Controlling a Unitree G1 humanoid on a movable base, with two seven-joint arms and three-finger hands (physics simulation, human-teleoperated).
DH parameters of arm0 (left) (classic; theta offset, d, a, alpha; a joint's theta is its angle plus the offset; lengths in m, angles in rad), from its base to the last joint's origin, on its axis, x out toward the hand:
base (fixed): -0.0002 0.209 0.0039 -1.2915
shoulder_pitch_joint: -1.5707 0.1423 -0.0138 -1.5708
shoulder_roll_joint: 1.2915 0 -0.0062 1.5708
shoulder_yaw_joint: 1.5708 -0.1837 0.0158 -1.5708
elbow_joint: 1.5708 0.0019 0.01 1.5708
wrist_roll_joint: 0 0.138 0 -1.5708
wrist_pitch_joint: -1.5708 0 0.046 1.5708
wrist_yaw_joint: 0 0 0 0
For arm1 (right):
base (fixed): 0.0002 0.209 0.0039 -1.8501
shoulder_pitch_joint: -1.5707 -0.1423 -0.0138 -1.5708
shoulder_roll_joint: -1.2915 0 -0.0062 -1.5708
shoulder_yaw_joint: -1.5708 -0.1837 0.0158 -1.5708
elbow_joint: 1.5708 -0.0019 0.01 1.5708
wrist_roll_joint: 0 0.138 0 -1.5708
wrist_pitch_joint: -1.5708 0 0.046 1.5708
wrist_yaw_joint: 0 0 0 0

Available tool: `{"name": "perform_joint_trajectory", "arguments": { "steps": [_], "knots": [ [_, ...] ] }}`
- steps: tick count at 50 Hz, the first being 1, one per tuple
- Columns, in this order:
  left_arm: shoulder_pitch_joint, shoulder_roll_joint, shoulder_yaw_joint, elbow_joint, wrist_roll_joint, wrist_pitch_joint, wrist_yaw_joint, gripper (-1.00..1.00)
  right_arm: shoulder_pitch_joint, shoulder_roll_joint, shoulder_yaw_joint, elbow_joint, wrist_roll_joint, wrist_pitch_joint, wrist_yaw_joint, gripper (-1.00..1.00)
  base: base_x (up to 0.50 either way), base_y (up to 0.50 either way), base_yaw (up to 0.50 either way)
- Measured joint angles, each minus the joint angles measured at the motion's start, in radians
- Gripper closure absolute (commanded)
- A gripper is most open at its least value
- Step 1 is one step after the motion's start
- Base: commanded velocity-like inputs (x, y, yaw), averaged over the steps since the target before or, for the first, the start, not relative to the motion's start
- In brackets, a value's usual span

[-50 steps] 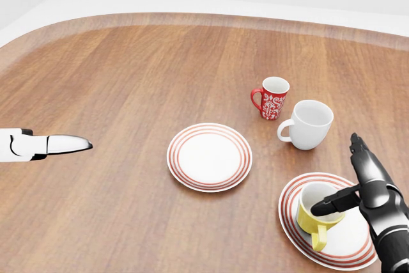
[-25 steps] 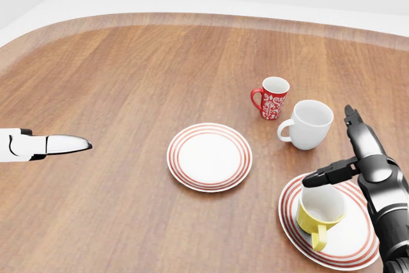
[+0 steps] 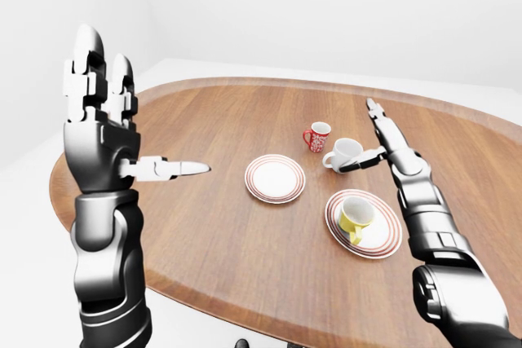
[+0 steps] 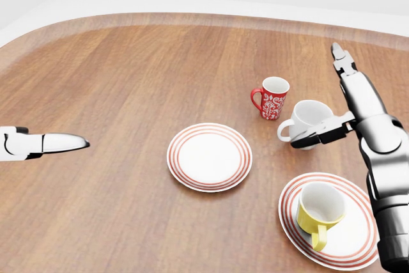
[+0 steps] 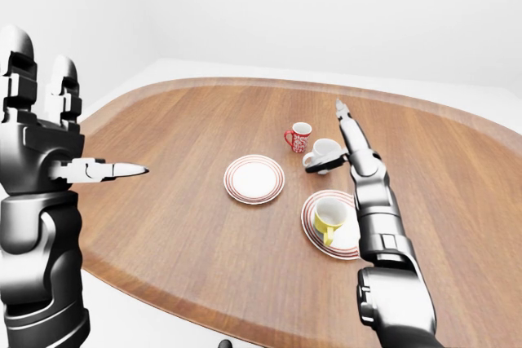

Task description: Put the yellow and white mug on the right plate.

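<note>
Wooden surface (image 4: 115, 81). Right plate (image 4: 358, 247) carries yellow and white mug (image 4: 319, 212), upright, nothing gripping it. Right hand (image 4: 348, 110) raised above, fingers spread; left hand (image 3: 102, 132) open, well apart. Placement looks done; next: clear away without touching.

The yellow and white mug (image 4: 319, 210) stands upright on the right plate (image 4: 358, 247), yellow outside, white inside, mouth open upward. In my head view its handle points toward the bottom edge. The plate is white with red concentric rim rings and lies flat on the wood.
</note>
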Motion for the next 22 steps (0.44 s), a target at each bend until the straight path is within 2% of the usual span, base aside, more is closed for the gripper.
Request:
{"name": "perform_joint_trajectory", "arguments": {
  "steps": [3,12,22],
  "knots": [
    [-0.004,0.003,0.003,-0.017,-0.005,0.000,0.001,-0.98,0.029,0.007,-0.012,-0.127,0.010,0.060,0.026,-1.00,0.00,0.00,0.00],
    [-0.034,0.022,0.026,-0.106,-0.042,0.000,0.013,-0.98,0.096,0.022,-0.047,-0.539,0.047,0.061,0.107,-1.00,0.00,0.00,0.00],
    [-0.095,0.061,0.081,-0.231,-0.148,0.000,0.057,-0.98,0.103,0.010,-0.083,-0.972,0.098,0.061,0.183,-1.00,0.00,0.00,0.00]
  ]
}}
